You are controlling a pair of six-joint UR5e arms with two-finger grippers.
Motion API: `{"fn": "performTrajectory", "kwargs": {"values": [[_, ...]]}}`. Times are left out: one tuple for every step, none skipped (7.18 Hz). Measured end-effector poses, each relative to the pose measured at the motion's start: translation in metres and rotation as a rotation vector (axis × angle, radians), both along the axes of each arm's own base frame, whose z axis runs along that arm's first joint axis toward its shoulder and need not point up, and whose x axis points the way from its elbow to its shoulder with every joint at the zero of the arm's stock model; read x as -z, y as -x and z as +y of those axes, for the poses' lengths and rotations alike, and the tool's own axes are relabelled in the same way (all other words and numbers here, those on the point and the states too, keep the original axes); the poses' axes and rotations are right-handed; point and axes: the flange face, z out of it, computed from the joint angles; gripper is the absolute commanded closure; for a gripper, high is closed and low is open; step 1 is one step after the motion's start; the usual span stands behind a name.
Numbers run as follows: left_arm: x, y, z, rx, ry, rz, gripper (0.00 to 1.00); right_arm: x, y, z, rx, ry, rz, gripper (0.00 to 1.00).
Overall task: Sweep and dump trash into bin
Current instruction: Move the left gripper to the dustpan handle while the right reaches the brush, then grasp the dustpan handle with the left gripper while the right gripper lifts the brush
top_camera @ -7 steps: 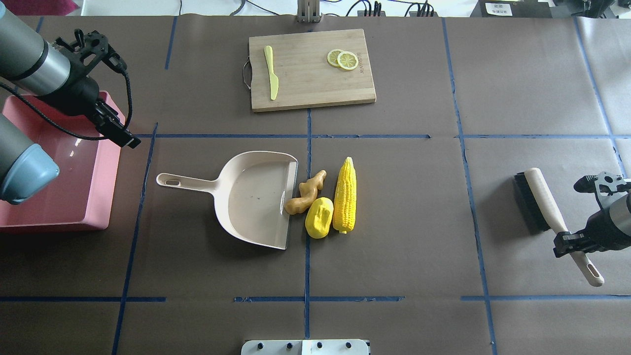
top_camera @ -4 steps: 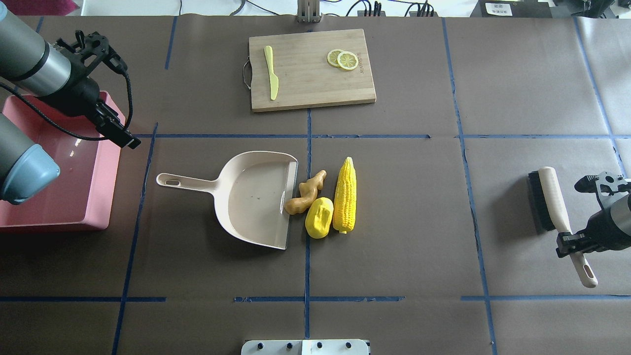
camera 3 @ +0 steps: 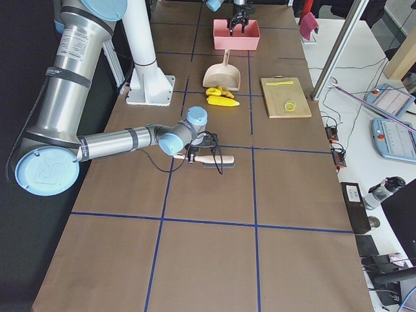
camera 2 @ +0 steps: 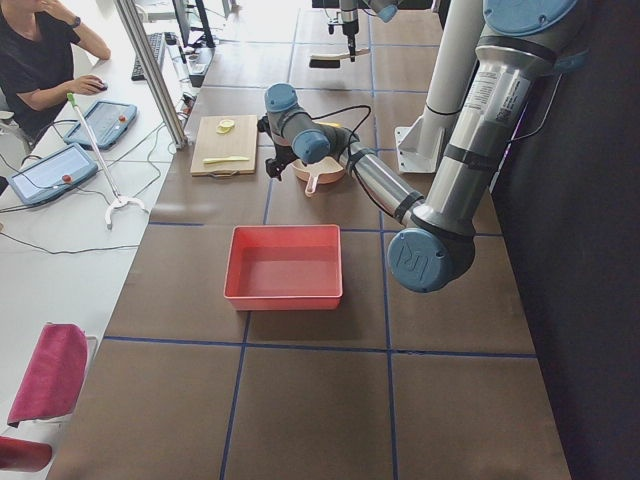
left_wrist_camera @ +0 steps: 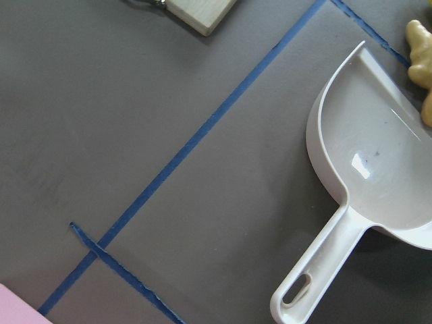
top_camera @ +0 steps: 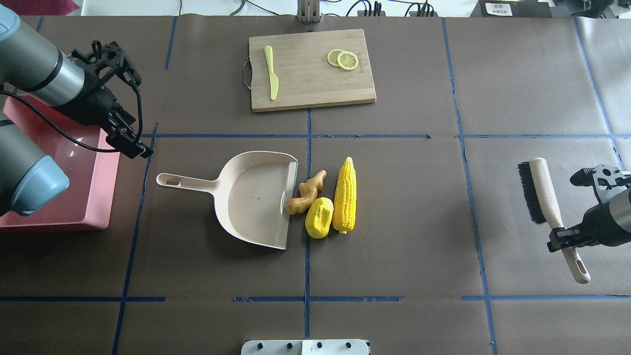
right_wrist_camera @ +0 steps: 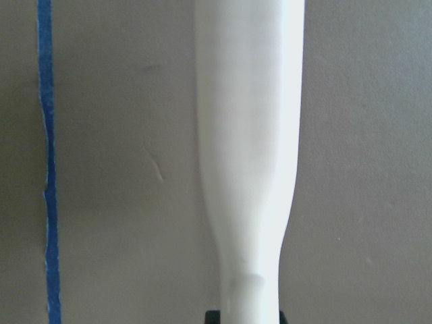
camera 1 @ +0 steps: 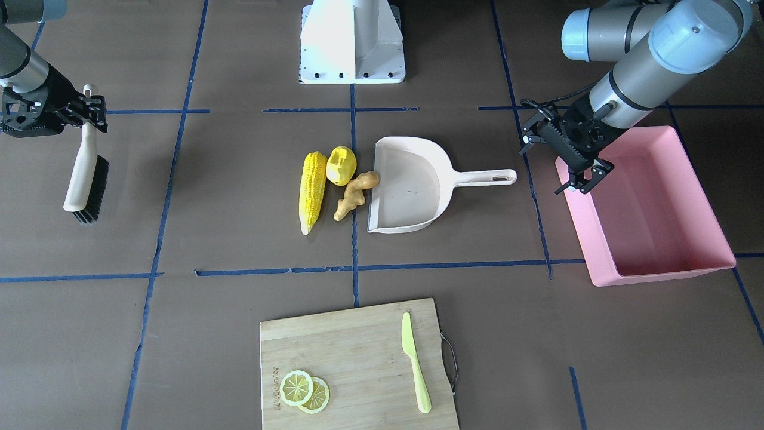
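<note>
1. Gripping the brush (top_camera: 541, 192) by its cream handle, the right gripper (top_camera: 562, 240) is clamped on it at the table's right end. The bristles face the table's middle; I cannot tell whether they touch the paper.
2. Left gripper (camera 1: 584, 179) hangs empty with its jaws apart, over the rim of the pink bin (camera 1: 650, 221) on the dustpan side.
3. Trash lies mid-table at the mouth of the dustpan (top_camera: 256, 197): the ginger root (top_camera: 305, 193) touches the lip, the potato lump (top_camera: 319, 217) is just beside it, and the corn cob (top_camera: 344, 195) is against the lump.
4. All 3 lie well apart from the bin.
5. Cutting board (top_camera: 310, 84) at the far edge holds a green knife (top_camera: 271, 72) and 2 lemon slices (top_camera: 343, 59).
</note>
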Motion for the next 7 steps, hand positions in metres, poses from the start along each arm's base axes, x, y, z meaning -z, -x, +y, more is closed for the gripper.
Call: {"fn": "performTrajectory", "kwargs": {"values": [[0.0, -0.007, 0.005, -0.057, -0.074, 0.004, 0.0, 0.011, 0.0, -0.001, -0.001, -0.016, -0.016, 1.0], [-0.001, -0.013, 0.009, -0.115, -0.152, 0.004, 0.0, 0.021, 0.002, -0.003, -0.004, -0.028, -0.032, 1.0], [0.0, -0.024, 0.013, -0.166, -0.229, 0.002, 0.0, 0.03, 0.005, -0.006, -0.012, -0.034, -0.046, 1.0], [0.0, -0.039, 0.019, -0.197, -0.295, -0.015, 0.0, 0.037, 0.008, -0.009, -0.021, -0.035, -0.056, 1.0], [0.0, -0.053, 0.025, -0.209, -0.332, -0.036, 0.01, 0.041, 0.01, -0.012, -0.025, -0.038, -0.064, 1.0], [-0.001, -0.064, 0.03, -0.219, -0.356, -0.054, 0.01, 0.046, 0.013, -0.015, -0.026, -0.038, -0.069, 1.0], [-0.003, -0.076, 0.037, -0.227, -0.378, -0.073, 0.01, 0.052, 0.017, -0.018, -0.026, -0.028, -0.063, 1.0]]}}
